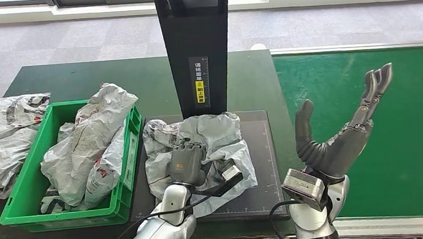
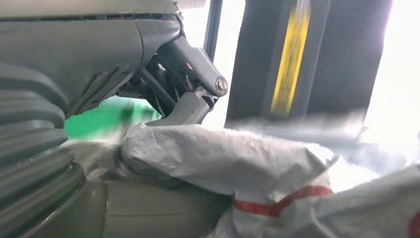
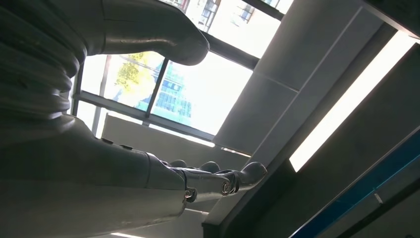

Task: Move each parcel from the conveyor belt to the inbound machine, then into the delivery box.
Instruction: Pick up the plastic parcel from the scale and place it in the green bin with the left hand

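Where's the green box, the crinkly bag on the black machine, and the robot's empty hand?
Green box [image 1: 16, 206]: head view, near left wall.
Bag [image 1: 213, 133]: head view, wrinkled middle.
Right hand [image 1: 335, 150]: head view, palm, fingers spread upward.

Parcel [image 1: 210, 139] on the inbound machine [image 1: 259, 150]: crinkled grey poly film, slight sheen, red print visible in the left wrist view; machine's platform is matt black with fine ruled markings, its column [image 1: 195, 42] smooth satin black with a glossy yellow label. Left of the machine, delivery box [image 1: 25, 186] is glossy green moulded plastic holding the same wrinkled film bags; right of it, conveyor belt [image 1: 367, 125] is matt green, finely textured. Left hand [image 1: 187, 163] and right hand [image 1: 339, 133]: matt dark-grey plastic, forearms brushed silver metal.
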